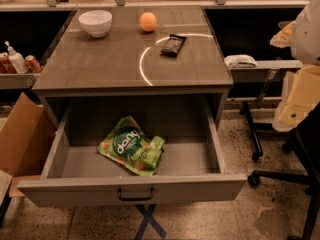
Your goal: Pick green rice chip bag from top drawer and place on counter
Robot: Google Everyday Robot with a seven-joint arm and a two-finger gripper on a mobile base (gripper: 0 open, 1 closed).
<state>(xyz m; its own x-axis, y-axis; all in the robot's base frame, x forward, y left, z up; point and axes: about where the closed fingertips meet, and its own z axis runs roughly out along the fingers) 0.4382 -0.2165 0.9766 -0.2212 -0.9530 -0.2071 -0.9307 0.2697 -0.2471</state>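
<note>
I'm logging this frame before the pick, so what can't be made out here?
- Claw: partly cut off by the right edge.
- Green rice chip bag: underside hidden against the top drawer floor.
- Black wrapper on the counter: print too small to read.
- Can at far left: cut by the left edge.

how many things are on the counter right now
3 on the counter: a white bowl at back left, an orange at back centre, a black wrapper right of centre. Nothing looks hidden. The gripper is partly in view at the right edge.
</note>
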